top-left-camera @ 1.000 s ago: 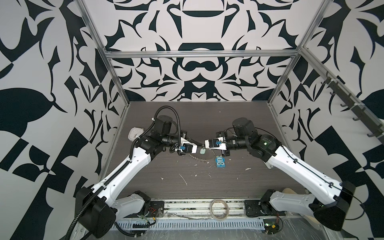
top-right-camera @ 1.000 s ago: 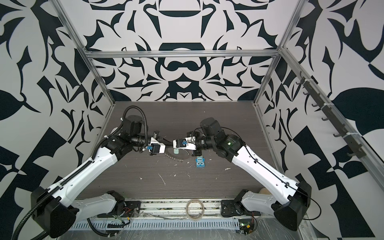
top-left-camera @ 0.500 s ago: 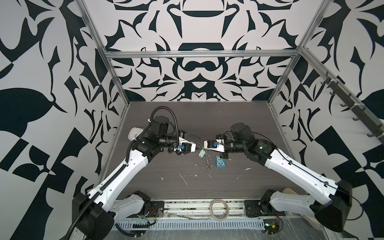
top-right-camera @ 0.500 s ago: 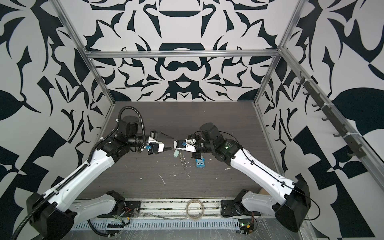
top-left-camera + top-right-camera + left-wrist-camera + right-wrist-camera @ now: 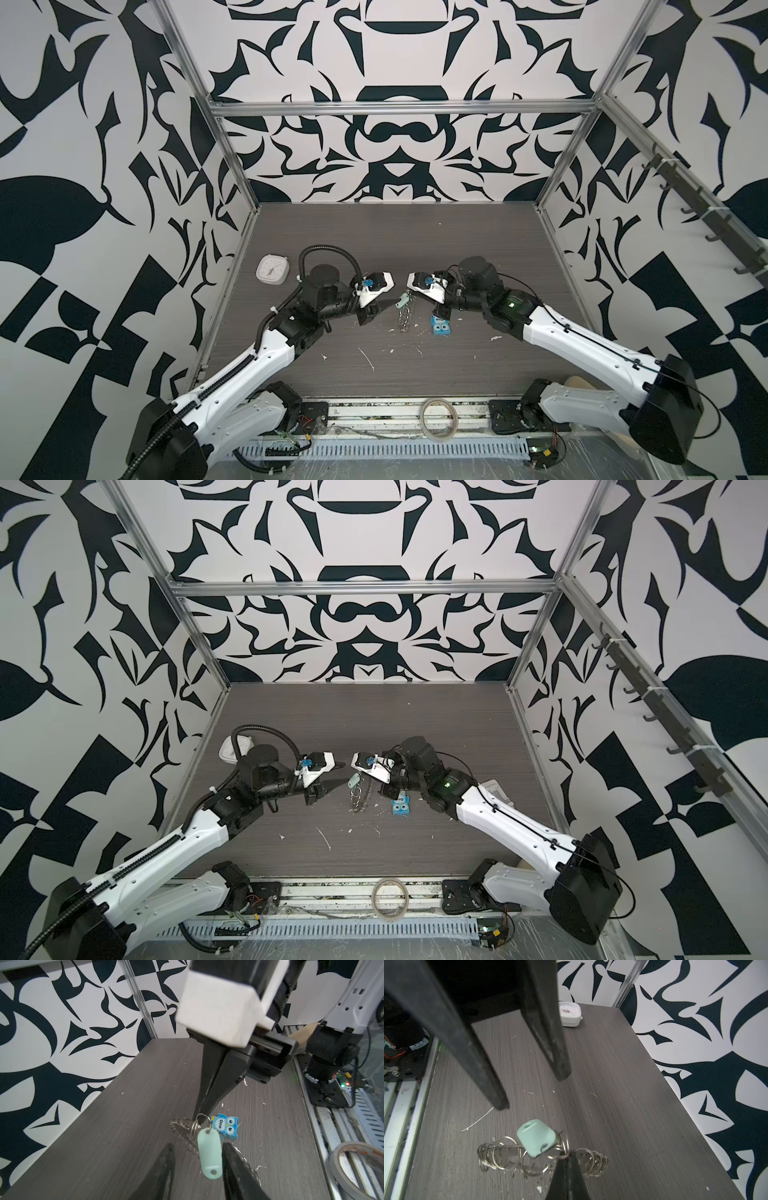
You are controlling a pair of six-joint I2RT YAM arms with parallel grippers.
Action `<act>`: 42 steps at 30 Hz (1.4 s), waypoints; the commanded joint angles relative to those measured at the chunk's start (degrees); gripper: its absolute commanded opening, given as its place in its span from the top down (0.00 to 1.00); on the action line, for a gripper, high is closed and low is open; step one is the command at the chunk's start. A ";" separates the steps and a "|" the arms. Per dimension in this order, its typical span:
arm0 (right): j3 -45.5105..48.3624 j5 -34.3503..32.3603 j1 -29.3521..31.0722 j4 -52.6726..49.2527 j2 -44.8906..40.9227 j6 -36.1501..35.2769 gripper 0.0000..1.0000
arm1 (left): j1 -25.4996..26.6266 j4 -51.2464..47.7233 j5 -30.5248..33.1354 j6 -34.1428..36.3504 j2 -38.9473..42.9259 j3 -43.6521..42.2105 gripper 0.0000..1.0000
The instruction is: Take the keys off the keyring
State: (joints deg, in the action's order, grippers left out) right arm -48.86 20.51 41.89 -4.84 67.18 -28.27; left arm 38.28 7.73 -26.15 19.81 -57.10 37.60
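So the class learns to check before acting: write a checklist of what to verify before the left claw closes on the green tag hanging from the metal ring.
1. Right claw shut on the grey metal ring fringed with wire loops: ok.
2. Pale green oblong plastic tag hanging free from that ring: ok.
3. Left claw open wider than the tag: ok.
4. Tag actually between the left claw's fingers, not just short of their tips: cannot tell.
5. Blue owl-shaped block lying apart from the ring: ok.
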 commanded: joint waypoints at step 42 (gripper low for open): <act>-2.63 -5.48 2.05 6.15 2.77 8.14 1.00 | 7.24 16.36 15.92 -10.14 -5.01 -4.43 0.66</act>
State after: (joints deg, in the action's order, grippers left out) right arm -48.80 15.44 43.62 -1.89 70.48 -20.88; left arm 45.36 21.37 -10.81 10.46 -61.69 33.43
